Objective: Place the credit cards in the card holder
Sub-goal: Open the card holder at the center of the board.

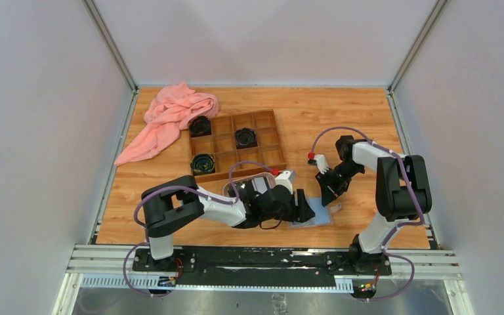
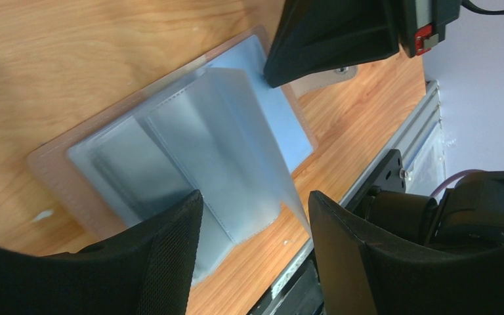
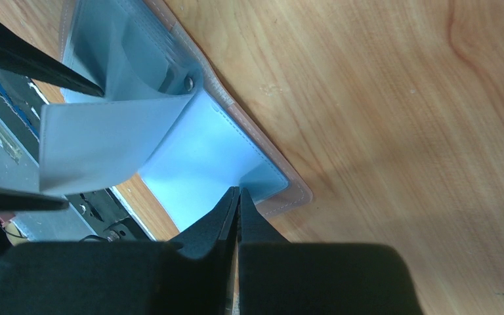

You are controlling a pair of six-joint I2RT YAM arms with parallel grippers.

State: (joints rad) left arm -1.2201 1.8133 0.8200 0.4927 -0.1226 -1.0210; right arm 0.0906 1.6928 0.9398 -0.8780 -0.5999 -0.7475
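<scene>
— How is the card holder (image 2: 282, 131) finished?
— Translucent, glossy plastic sleeves (image 2: 236, 151) are seen inside a leather-look rim.
— And the table (image 3: 380, 98)?
— Smooth wood grain is shown.

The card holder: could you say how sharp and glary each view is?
Top external: card holder is small, half hidden by arms. Left wrist: clear sleeves are sharp, glossy; near fingers slightly soft. Right wrist: lining washes out pale blue.

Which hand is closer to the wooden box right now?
Left. The left hand sits just in front of the box's near right corner, over the card holder. The right hand is farther right, its tips at a corner of the holder.
</scene>
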